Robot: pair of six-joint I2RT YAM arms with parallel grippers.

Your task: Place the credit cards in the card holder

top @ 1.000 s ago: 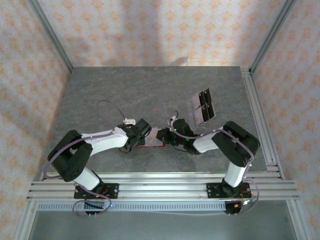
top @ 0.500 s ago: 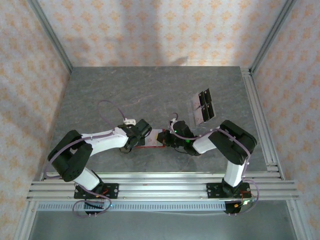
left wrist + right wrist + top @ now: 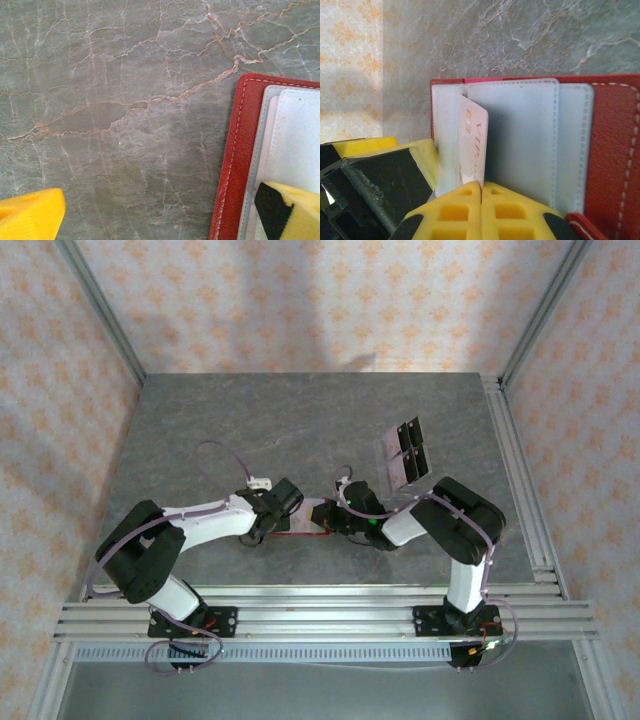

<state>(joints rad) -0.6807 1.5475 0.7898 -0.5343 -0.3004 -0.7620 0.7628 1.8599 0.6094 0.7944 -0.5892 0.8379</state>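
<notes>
**Card holder.** One card holder (image 3: 615,150) is lying opened flat on the desk (image 3: 250,420), with its pale grey lining showing inside the red border. Two hands are sitting at it, one at each side.

**Right hand.** The right hand (image 3: 481,192) is sitting clenched at the card holder's edge, its two yellow fingertips pressing together with no gap. One credit card (image 3: 472,145), pale pink and lettered "VIP", is lying tucked partway under a pocket of the lining. Its near end is reaching the closed fingertips. Whether the tips are pinching it or only butting against it cannot be told.

**Left hand.** The left hand (image 3: 160,220) is standing fully released at the card holder's opposite side and is grasping nothing. One finger (image 3: 292,212) is lying over the lining. The other is hanging over bare desk, apart from the red edge.

**Loose cards.** The other credit cards (image 3: 405,453) are lying in one cluster on the desk, well apart from the card holder, beyond it and to its right in the top view. At least two are showing there; the exact count cannot be told.
</notes>
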